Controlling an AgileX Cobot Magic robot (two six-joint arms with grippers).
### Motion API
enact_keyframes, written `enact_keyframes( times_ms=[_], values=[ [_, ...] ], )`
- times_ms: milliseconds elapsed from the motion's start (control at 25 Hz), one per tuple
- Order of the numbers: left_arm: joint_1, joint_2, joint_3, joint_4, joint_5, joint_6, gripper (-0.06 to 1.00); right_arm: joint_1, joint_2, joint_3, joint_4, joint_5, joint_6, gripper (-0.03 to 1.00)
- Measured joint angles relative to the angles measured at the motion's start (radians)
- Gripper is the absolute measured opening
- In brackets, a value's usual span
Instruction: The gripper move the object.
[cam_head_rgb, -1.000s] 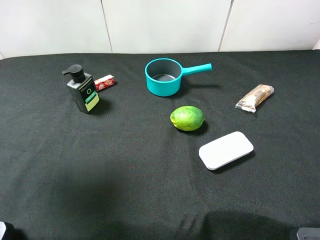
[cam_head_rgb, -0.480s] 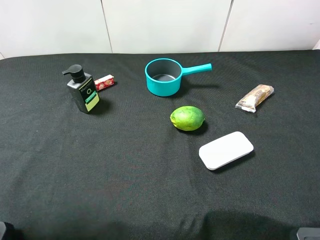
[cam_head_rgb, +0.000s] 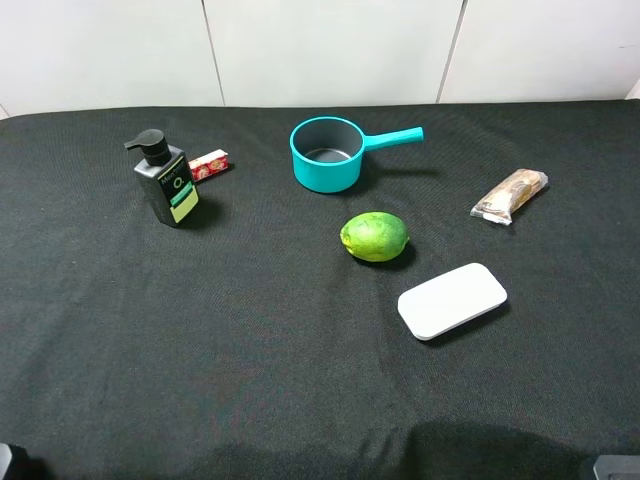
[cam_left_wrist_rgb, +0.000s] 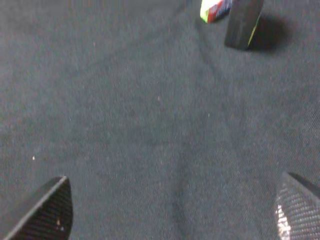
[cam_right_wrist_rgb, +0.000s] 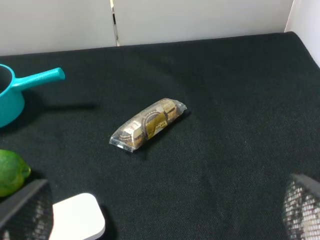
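Observation:
The dark square pump bottle (cam_head_rgb: 168, 185) with a black pump head and a light green label stands upright at the far left of the black table. Its lower part also shows in the left wrist view (cam_left_wrist_rgb: 242, 22), far ahead of my left gripper (cam_left_wrist_rgb: 172, 215). That gripper is open and empty, and only its two black fingertips (cam_left_wrist_rgb: 47, 210) show, high over bare cloth. My right gripper (cam_right_wrist_rgb: 162, 210) is open and empty too, at the right side of the table, far from the bottle. Neither gripper's jaws show in the high view.
A red candy stick pack (cam_head_rgb: 210, 165) lies right behind the bottle. A teal saucepan (cam_head_rgb: 328, 153) stands at the back middle, with a green fruit (cam_head_rgb: 374, 236) in front of it. A white flat case (cam_head_rgb: 452, 300) and a wrapped snack (cam_head_rgb: 510, 195) lie at the right.
The shadow at the table's front left has shrunk back toward the near edge. None of the objects has moved.

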Motion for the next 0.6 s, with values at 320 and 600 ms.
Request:
enact_keyframes(
  times_ms=[320, 600],
  values=[
    [0.064, -0.042, 0.002, 0.0, 0.002, -0.006, 0.8, 0.0, 0.0, 0.0, 0.001, 0.0, 0.0, 0.69],
    [0.071, -0.042, 0.002, 0.0, 0.003, -0.006, 0.8, 0.0, 0.0, 0.0, 0.003, 0.0, 0.0, 0.69]
  ],
)
